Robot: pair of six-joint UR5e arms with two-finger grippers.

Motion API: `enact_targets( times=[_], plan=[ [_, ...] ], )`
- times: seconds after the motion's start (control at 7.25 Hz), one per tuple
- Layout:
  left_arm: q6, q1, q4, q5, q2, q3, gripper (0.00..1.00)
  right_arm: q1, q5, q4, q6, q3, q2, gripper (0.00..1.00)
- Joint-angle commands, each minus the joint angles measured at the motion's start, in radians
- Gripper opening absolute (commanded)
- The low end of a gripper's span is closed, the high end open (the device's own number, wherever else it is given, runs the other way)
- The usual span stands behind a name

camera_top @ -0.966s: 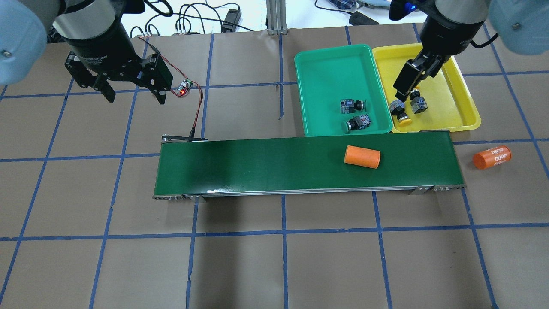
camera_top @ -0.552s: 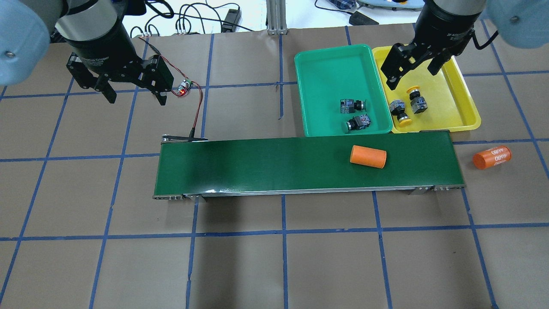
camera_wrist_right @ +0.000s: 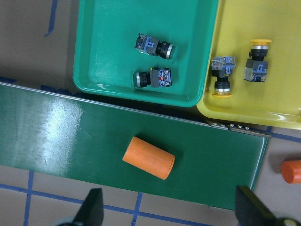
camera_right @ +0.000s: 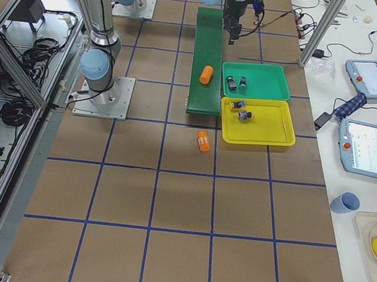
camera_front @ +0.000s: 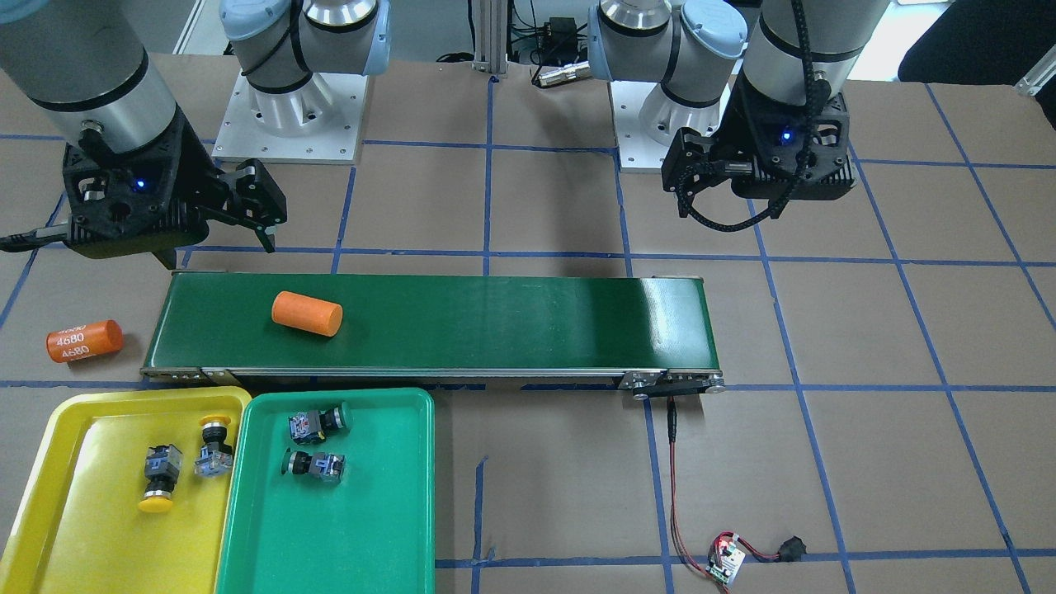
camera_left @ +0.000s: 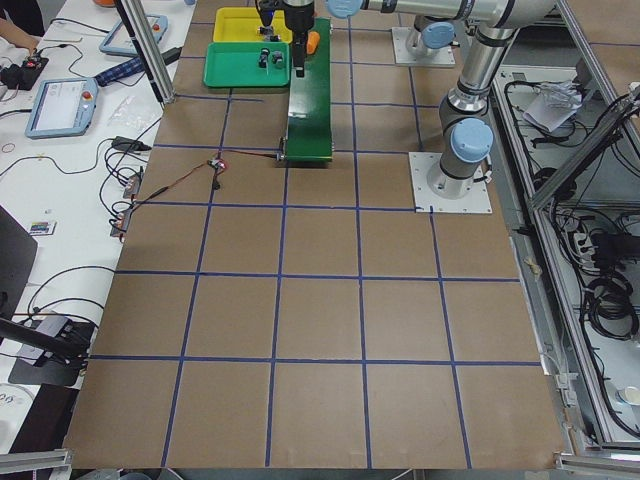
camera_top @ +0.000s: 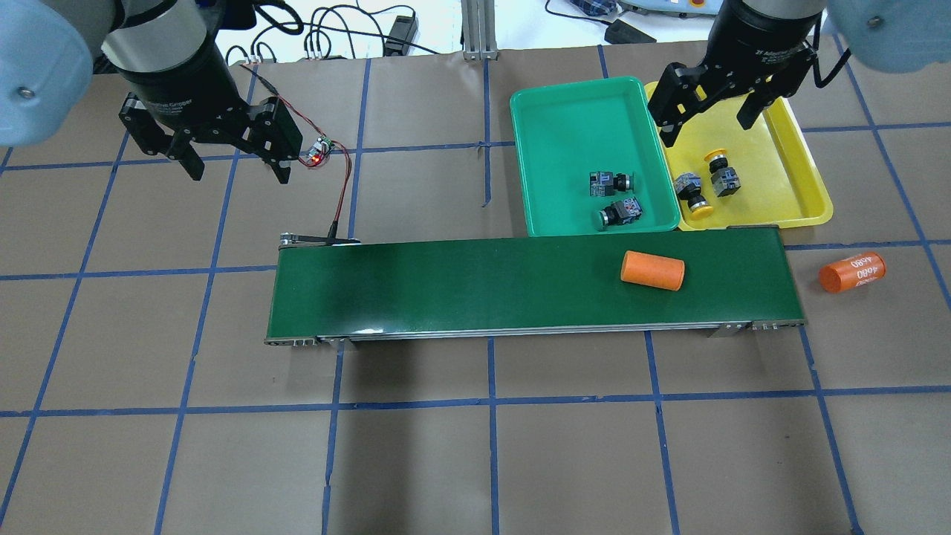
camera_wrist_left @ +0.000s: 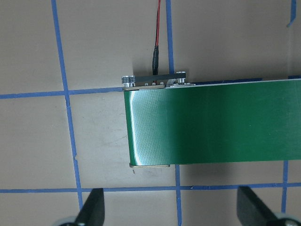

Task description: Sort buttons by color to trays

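Note:
Two green buttons (camera_top: 611,182) (camera_top: 619,214) lie on their sides in the green tray (camera_top: 579,111). Two yellow buttons (camera_top: 691,195) (camera_top: 721,175) lie in the yellow tray (camera_top: 787,197) beside it. The right wrist view shows the green buttons (camera_wrist_right: 154,45) and the yellow buttons (camera_wrist_right: 221,75) from above. My right gripper (camera_top: 706,124) is open and empty, raised high over the right part of the belt. My left gripper (camera_top: 238,169) is open and empty, high above the left end of the belt.
A long dark-green conveyor belt (camera_top: 483,290) lies in front of the trays with an orange cylinder (camera_top: 652,270) on it. A second orange cylinder (camera_top: 853,272) lies on the table past the belt's right end. A small lit circuit board (camera_top: 319,152) with a red wire sits near the left end of the belt.
My right gripper has turned, high in the air, and otherwise hardly moved. The orange cylinder has moved right along the belt. The left gripper has hardly moved.

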Motion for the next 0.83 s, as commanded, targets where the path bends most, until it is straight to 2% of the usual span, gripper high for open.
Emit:
enact_targets(
  times=[0.0,0.69],
  plan=[
    [-0.001,0.003,0.002,-0.001,-0.013,0.001,1.0,0.001,0.0,0.003,0.066,-0.006,-0.001,1.0],
    [0.005,0.003,0.002,-0.001,0.007,0.02,1.0,0.002,0.011,0.011,0.157,-0.029,-0.001,1.0]
  ],
)
